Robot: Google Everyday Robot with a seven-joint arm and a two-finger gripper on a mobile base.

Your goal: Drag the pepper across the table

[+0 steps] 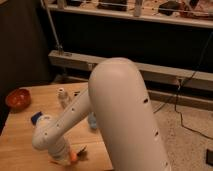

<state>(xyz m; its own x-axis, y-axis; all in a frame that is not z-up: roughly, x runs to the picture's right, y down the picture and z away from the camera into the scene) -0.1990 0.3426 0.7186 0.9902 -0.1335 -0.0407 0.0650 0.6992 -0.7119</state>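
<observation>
The pepper (73, 157) is small and orange with a dark green stem (81, 150). It lies near the front edge of the light wooden table (20, 142), low in the camera view. My gripper (64, 158) is at the end of the white arm (120, 110), down at the table and right against the pepper's left side. The arm's wrist hides part of the pepper and the gripper.
A red-orange bowl (18, 98) sits at the table's far left. A small white bottle (62, 95) stands at the back. A blue piece (36, 118) lies left of the arm, and a pale blue object (92, 120) is partly hidden behind it. The table's right edge drops to speckled floor (185, 145).
</observation>
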